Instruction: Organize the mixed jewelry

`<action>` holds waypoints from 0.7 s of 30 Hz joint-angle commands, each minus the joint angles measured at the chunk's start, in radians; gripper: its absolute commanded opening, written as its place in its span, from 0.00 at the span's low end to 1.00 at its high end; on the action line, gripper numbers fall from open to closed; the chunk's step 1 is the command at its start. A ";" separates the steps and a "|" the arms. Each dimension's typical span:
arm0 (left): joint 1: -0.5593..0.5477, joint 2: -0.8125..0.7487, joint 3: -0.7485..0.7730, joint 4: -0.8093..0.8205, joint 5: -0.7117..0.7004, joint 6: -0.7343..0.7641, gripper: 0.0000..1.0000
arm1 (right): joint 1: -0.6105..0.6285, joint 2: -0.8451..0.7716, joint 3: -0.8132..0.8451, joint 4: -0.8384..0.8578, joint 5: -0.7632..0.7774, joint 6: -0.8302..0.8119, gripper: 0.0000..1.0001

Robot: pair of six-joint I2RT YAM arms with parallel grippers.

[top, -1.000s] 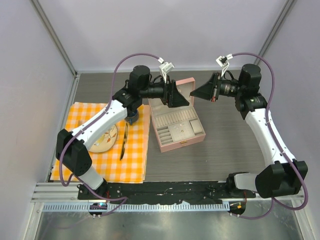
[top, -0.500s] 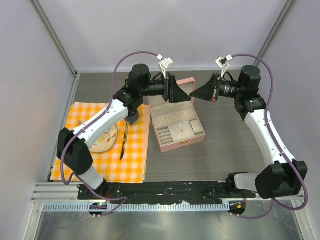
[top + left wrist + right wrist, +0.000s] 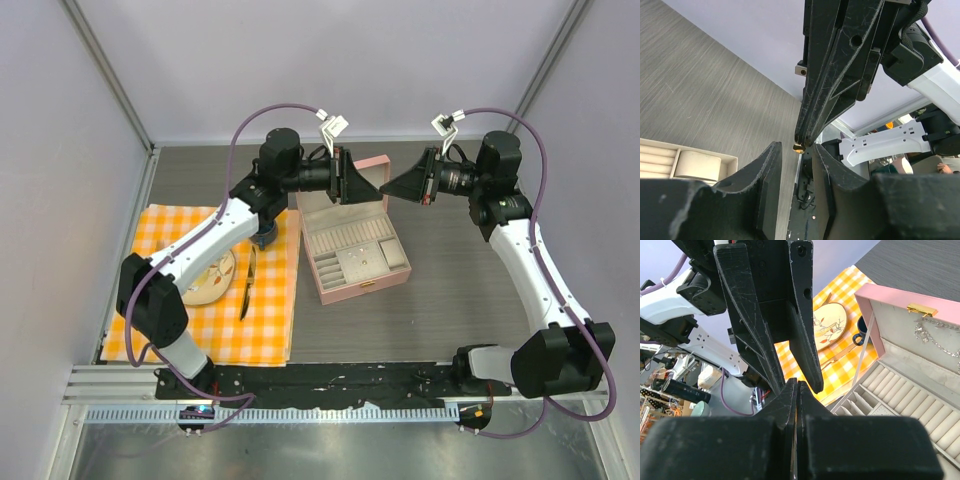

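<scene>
Both hands met tip to tip in the air over the far end of the open pink jewelry box (image 3: 340, 293) on the bench (image 3: 450, 300). My left hand (image 3: 795, 150) stood narrowly parted, its fingertips right at the tips of the right hand (image 3: 797, 385), which was pinched shut. A tiny golden speck (image 3: 798, 147) sat at the right tips; I could not tell whether it was gripped. A silvery chain (image 3: 935, 337) lay in the lid. A cream-white rectangular piece (image 3: 394, 255) lay in the box's right compartment, with pale specks (image 3: 365, 262) just left of it.

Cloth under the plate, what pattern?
Orange-and-white check; the cloth shows best in the top external view.
</scene>
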 commanded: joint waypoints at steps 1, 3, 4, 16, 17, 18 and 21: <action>0.006 -0.001 0.045 0.061 0.019 -0.016 0.34 | 0.005 -0.036 0.000 0.047 -0.004 0.013 0.01; 0.008 0.003 0.046 0.066 0.019 -0.023 0.32 | 0.006 -0.037 -0.002 0.046 -0.003 0.013 0.01; 0.006 0.004 0.048 0.067 0.021 -0.025 0.31 | 0.005 -0.037 -0.003 0.046 -0.003 0.011 0.01; 0.006 0.019 0.057 0.090 0.029 -0.057 0.16 | 0.006 -0.039 -0.010 0.046 0.001 0.008 0.01; 0.006 0.020 0.054 0.092 0.029 -0.057 0.15 | 0.006 -0.040 -0.010 0.047 0.001 0.010 0.01; 0.006 0.019 0.056 0.095 0.030 -0.060 0.14 | 0.006 -0.039 -0.011 0.047 0.001 0.008 0.01; 0.006 0.020 0.054 0.097 0.027 -0.066 0.08 | 0.006 -0.042 -0.014 0.047 0.002 0.007 0.01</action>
